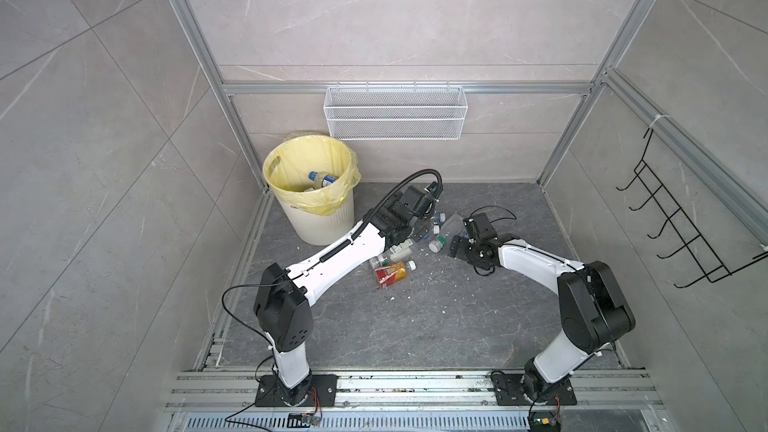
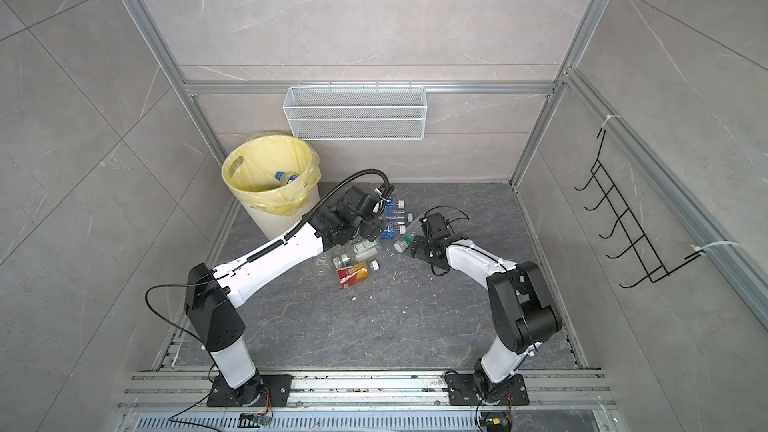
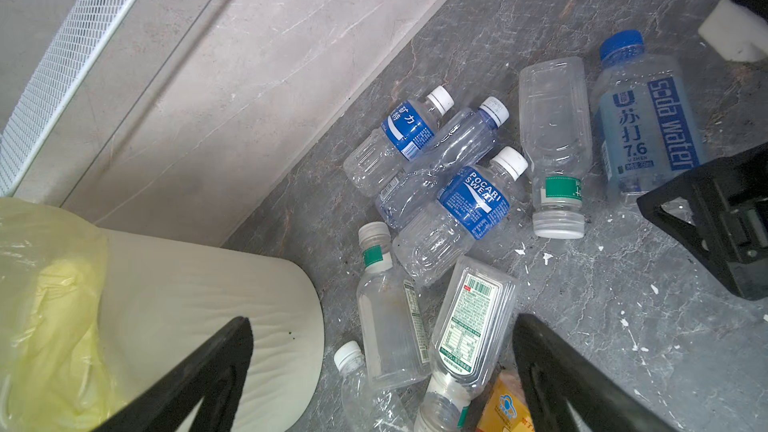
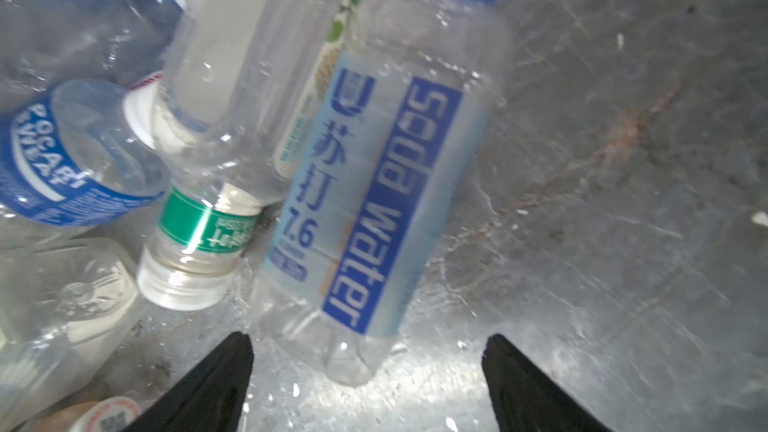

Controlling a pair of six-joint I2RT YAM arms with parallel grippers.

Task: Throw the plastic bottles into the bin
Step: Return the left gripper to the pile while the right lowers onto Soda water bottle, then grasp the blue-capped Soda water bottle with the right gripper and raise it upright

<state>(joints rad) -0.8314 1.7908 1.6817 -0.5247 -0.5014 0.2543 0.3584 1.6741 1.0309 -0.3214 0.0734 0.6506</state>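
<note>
The bin (image 1: 328, 226) is a cream ribbed bucket with a yellow bag, standing at the back left with bottles (image 1: 323, 178) inside. Several plastic bottles lie piled on the dark floor right of it, among them an orange-red labelled one (image 1: 390, 274). My left gripper (image 3: 382, 322) hangs open above two clear green-labelled bottles (image 3: 469, 322) beside the bin (image 3: 216, 305). My right gripper (image 4: 368, 338) is open, its fingers either side of the base of a blue "soda water" bottle (image 4: 374, 201), with gaps on both sides. In a top view the right gripper (image 1: 454, 245) is low at the pile's right edge.
A white wire mesh basket (image 1: 395, 112) hangs on the back wall and a black wire rack (image 1: 685, 218) on the right wall. White flecks are scattered over the floor. Aluminium rails (image 1: 415, 384) run along the front by the arm bases.
</note>
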